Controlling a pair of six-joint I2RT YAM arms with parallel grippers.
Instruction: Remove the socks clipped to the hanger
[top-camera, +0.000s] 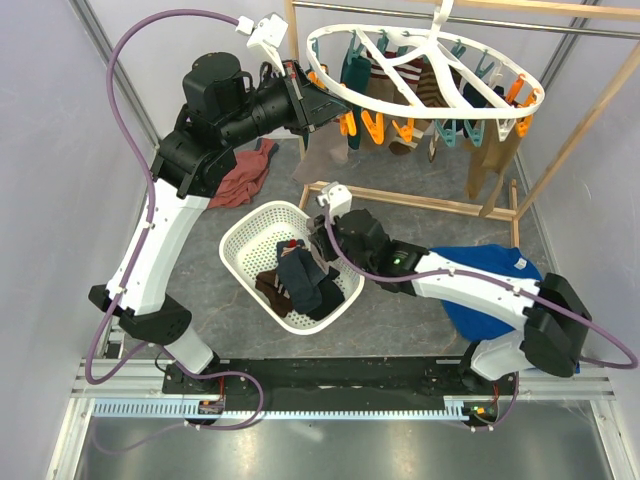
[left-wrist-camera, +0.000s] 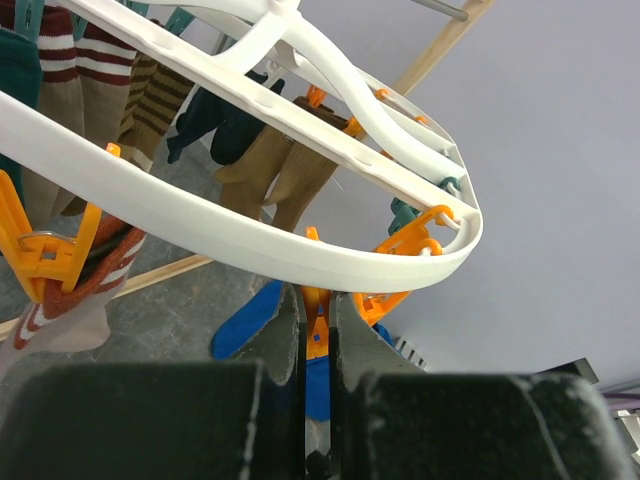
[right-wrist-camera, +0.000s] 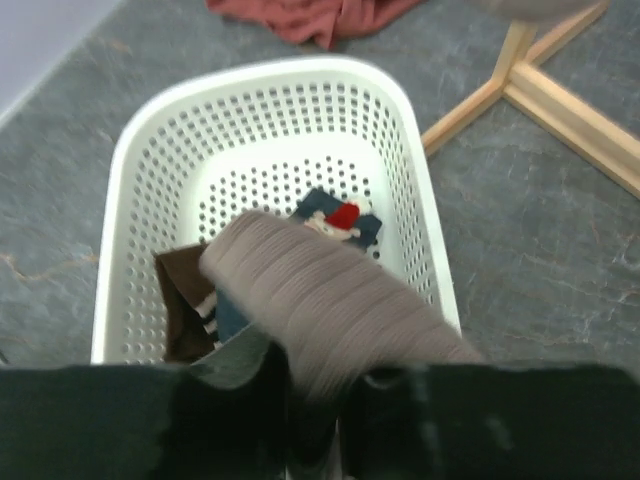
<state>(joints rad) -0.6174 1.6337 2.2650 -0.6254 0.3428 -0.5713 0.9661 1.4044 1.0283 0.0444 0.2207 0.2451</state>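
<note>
Across the grey table (top-camera: 400, 320) stands a wooden frame (top-camera: 420, 200), and at its top hangs the hanger (top-camera: 470, 117), a white oval ring with spokes, at the far side of the overhead view. Near the right arm lies a blue cloth (top-camera: 480, 265), and a white perforated basket (top-camera: 232, 250) sits between the arms, with a red garment (top-camera: 245, 180) just beyond it. Socks (top-camera: 485, 160) dangle from the ring in a row, brown, teal and striped, held by orange and teal clips (top-camera: 400, 130); a few dark ones lie in the basket. Only the left wrist camera shows the ring from below. There, brown-and-cream striped, navy and plain brown pairs hang under the spokes, and a red-and-white cuff is caught in a clip at the left edge. The same view shows the left gripper (left-wrist-camera: 318, 330) right under the rim, its fingers pressed almost together with an orange clip (left-wrist-camera: 317, 340) in the thin slit between them. From above, that gripper merely meets the ring's left end. The right wrist camera alone shows what the right gripper (right-wrist-camera: 320, 400) pinches: a grey-brown ribbed sock (right-wrist-camera: 330, 310), blurred, held over the basket. Beneath it lie a navy sock with a red patch and a brown one.
</note>
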